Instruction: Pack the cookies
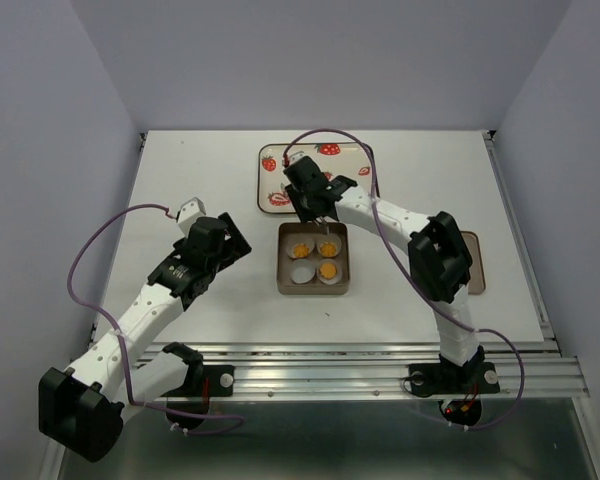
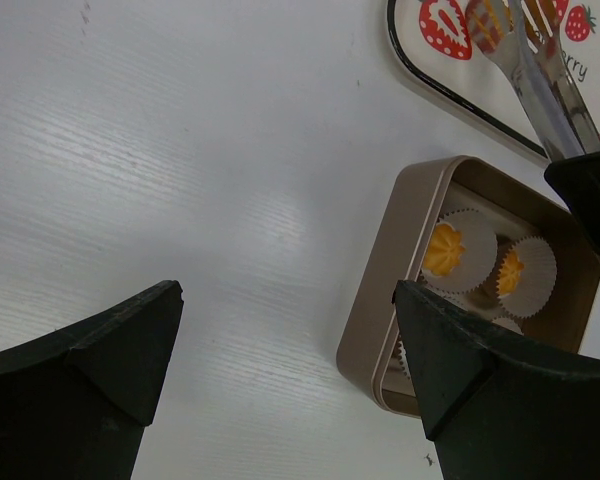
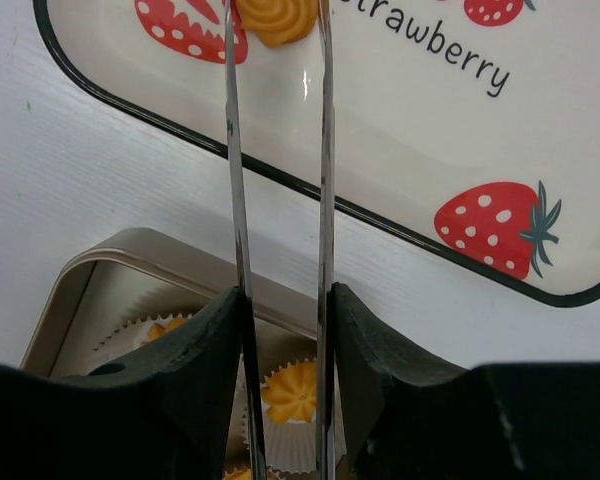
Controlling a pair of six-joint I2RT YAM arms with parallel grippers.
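One cookie (image 3: 275, 18) pinched in tips of tongs (image 3: 326, 150) over strawberry tray (image 3: 430, 130), ahead of right claw (image 3: 285, 300) clamped on tongs, three cookies (image 1: 328, 248) in cups (image 2: 540, 285) in tan box (image 2: 380, 260), top view alone showing fourth cup (image 1: 301, 271) empty, left claw (image 2: 285, 300) agape over bench (image 2: 180, 150) beside box

A white table (image 1: 200, 170) holds a cream tray (image 1: 350, 165) with red strawberry pictures; at 6 o'clock from it, just beside, sits a tan square box (image 1: 283, 260); 4 white paper cups (image 1: 301, 271) sit inside, 2 by 2; shiny tongs (image 3: 326, 150) reach over the tray; a flat tan board (image 1: 475, 270) lies at 3 o'clock from the box.
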